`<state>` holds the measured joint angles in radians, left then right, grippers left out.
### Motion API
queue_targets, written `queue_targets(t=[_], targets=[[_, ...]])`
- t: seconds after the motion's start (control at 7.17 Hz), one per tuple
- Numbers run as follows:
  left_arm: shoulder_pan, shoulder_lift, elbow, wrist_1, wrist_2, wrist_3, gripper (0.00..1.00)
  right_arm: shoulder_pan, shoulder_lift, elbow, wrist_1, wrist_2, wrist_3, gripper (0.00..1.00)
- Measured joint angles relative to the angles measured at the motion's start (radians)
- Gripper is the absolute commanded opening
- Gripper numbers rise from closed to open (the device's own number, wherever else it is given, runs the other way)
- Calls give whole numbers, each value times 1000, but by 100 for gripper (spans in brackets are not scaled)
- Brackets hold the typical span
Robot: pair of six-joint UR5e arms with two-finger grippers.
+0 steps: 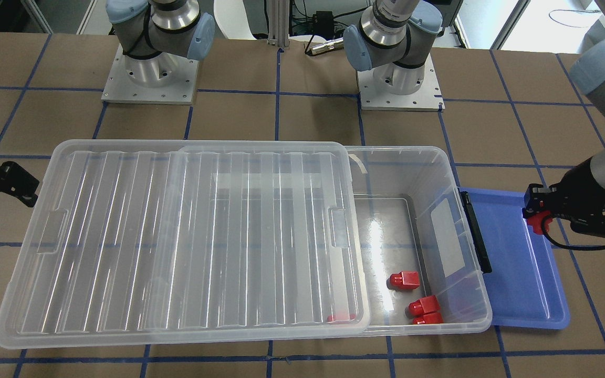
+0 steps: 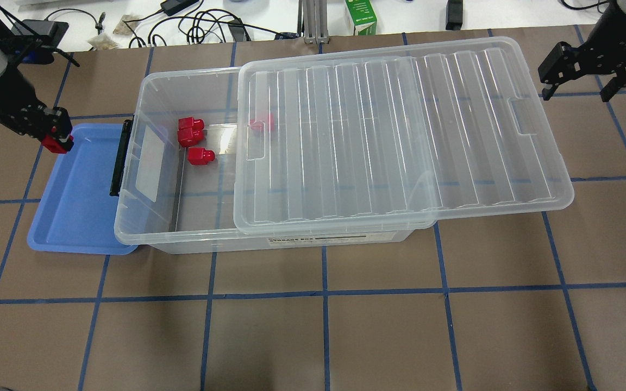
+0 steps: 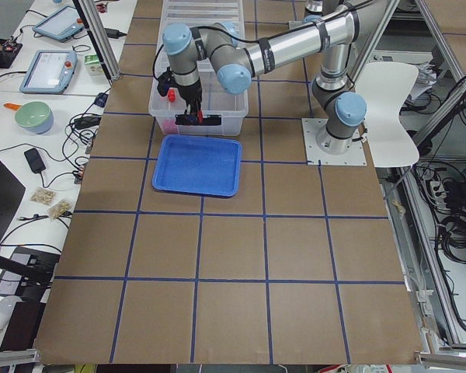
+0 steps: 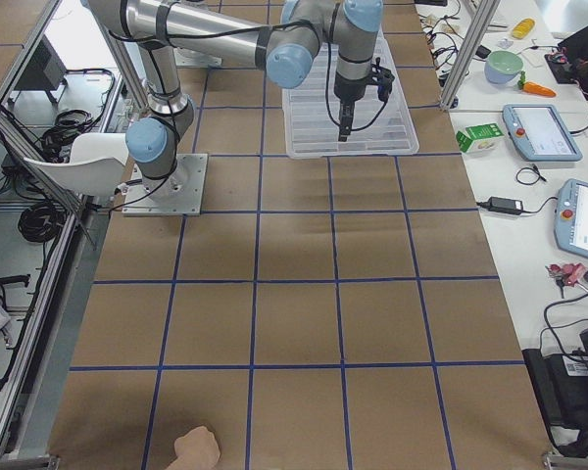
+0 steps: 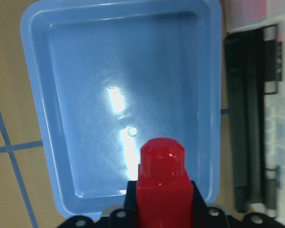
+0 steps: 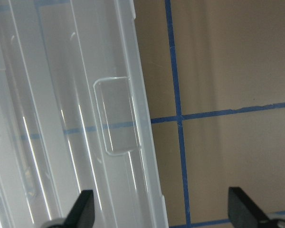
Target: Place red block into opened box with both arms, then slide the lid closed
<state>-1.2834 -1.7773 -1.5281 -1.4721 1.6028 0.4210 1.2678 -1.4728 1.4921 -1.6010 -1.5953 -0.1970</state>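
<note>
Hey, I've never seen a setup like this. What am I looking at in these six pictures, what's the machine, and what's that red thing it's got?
It is a robot: two jointed metal arms bolted to a brown table with blue tape lines, each ending in a two-finger pincer. Two pictures look down on the table from opposite sides, two look along it from its ends, and two come from small cameras on the wrists. On the table stand a clear plastic box, its lid slid partly aside, and a blue tray beside the open end. The left pincer holds a red block over the tray. Four other blocks lie in the box, one under the lid. The right pincer is open and empty, near the lid's far end.
</note>
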Motion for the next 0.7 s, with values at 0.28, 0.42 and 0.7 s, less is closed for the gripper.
queue_targets(t=[0.28, 0.42, 0.7], targets=[[-146, 30, -13, -1, -1, -180, 4, 23, -30, -22, 76, 0, -1, 100], [-195, 34, -43, 6, -5, -245, 4, 29, -47, -25, 107, 1, -2, 100], [-239, 37, -137, 91, -10, -302, 4, 31, -62, -21, 126, 3, 15, 100]])
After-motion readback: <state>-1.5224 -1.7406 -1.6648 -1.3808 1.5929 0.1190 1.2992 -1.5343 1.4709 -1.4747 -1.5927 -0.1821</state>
